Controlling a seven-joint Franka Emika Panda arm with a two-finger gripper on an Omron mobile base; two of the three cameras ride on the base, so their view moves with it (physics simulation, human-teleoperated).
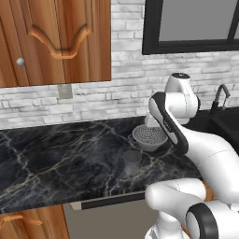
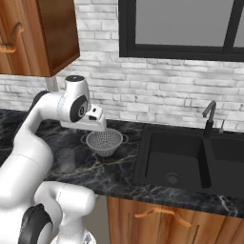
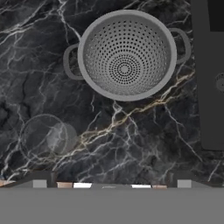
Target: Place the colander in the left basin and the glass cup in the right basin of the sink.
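**Desk:** Where are the 2 items?

**Me:** Both sit on the black marble counter (image 1: 56, 154), left of the sink (image 2: 190, 164). I see the colander (image 1: 149, 137) upright with its open side up, nearer the brick wall (image 2: 157, 100). In the hand view the colander (image 3: 126, 56) is seen from straight above, its 2 side handles pointing out to either side. The glass cup (image 1: 132, 162) stands upright nearer the counter's front edge, apart from the colander and not touching it.

**Desk:** And the basins?

**Me:** From the right base view, the left basin (image 2: 172, 164) has only its drain at the bottom. The right basin (image 2: 228, 157) is past the divider, partly cut off by the frame edge. The faucet (image 2: 208, 116) rises at the back, between them.

**Desk:** Is the hand open or closed?

**Me:** I cannot tell. The gripper (image 2: 97, 121) hangs above the colander, but its fingers are too small to make out from the base, and my hand view does not show the tips clearly. It holds nothing that I can see.
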